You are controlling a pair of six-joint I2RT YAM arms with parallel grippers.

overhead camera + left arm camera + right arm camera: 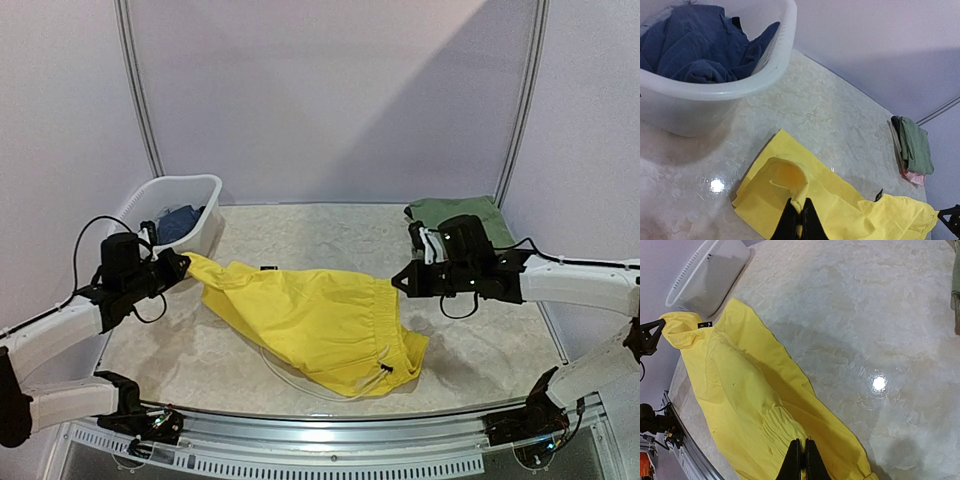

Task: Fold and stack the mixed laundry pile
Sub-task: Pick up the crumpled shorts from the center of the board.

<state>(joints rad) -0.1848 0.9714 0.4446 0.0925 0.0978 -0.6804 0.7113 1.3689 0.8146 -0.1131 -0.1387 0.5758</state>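
— How much of the pile has been dealt with?
— One small stack is seen at the far right corner of the table: the olive-green tank top, folded over what may be the pink garment, little of which is shown. The dark blue garment lies unfolded in the basket.
— And the yellow shorts?
— Not yet folded. They are stretched across the table's middle. One end is pinched by the left gripper, the waistband end by the right gripper. Both arms are reached inward and held above the table, jaws clenched on cloth.
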